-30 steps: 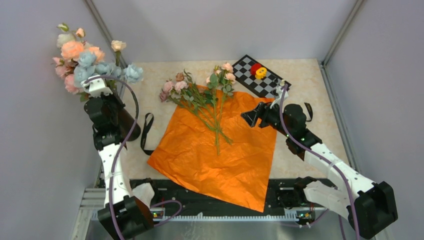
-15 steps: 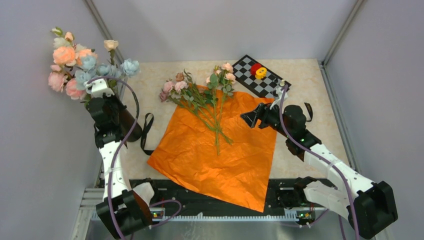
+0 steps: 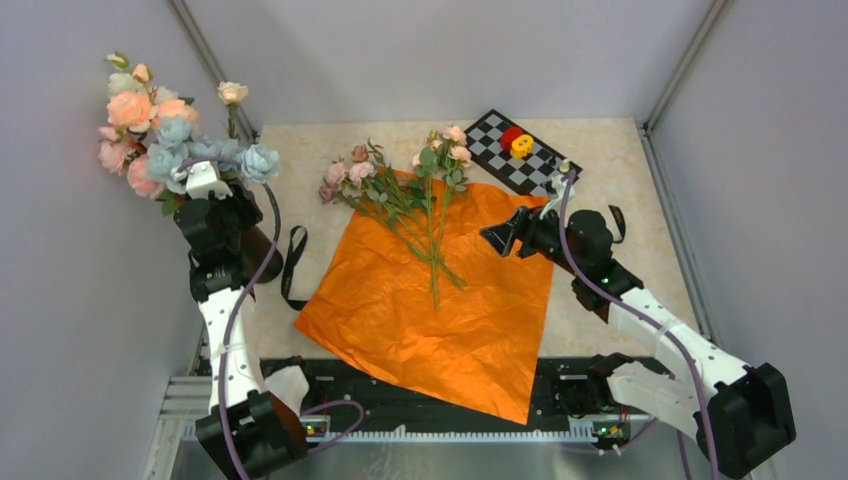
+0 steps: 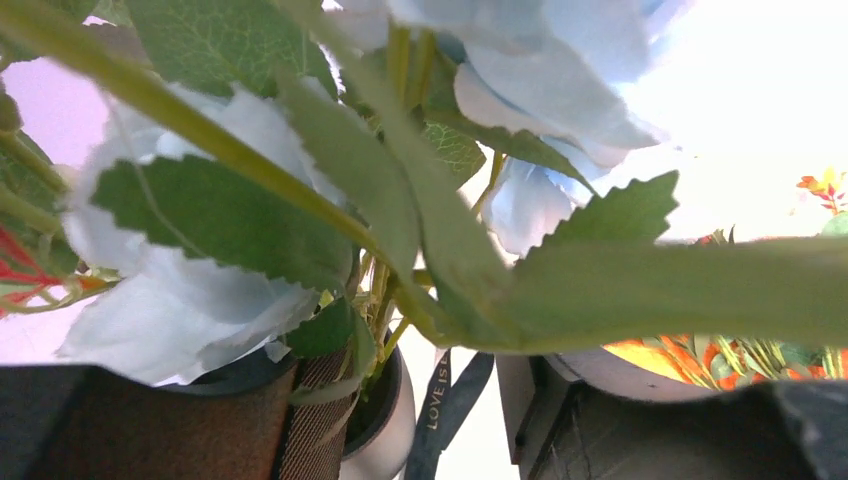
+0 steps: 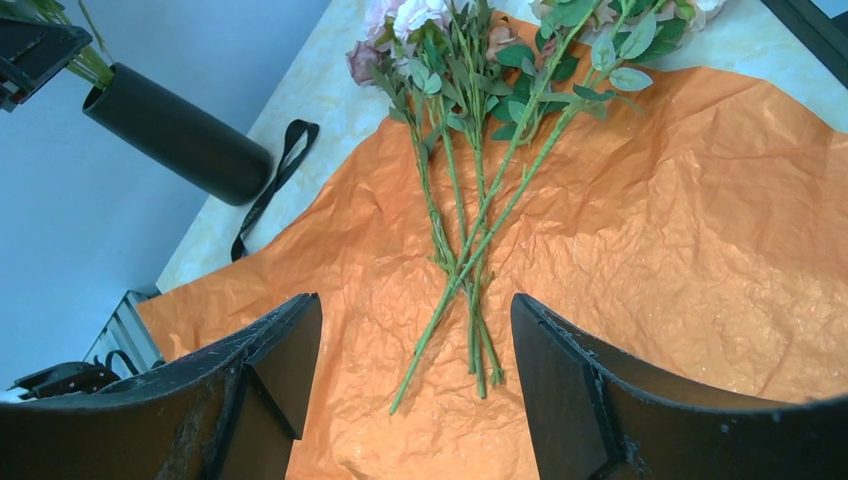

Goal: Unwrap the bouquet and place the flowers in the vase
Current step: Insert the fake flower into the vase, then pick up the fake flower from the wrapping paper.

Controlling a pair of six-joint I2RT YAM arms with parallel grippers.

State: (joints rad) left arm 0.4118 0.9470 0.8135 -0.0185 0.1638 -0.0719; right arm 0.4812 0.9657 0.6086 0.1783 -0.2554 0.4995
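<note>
Right end effector [image 5: 412, 305] open, empty, above paper [image 5: 700, 250]; flowers [image 5: 470, 230] lie just ahead. Pinch them together near cut ends. Left end effector [image 3: 200, 178] by vase [image 5: 175, 130], grip unclear.

Paper [image 3: 440, 300] at centre; flowers [image 3: 405, 195] on its 12 o'clock part; ribbon [image 3: 292, 262], then vase [image 5: 175, 130], at 9 o'clock; checkerboard [image 3: 505, 155] at 1 o'clock.

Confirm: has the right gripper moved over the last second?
No. The right gripper hangs over the same far-right edge of the orange paper, at the same gap from the checkerboard, jaws open.
</note>
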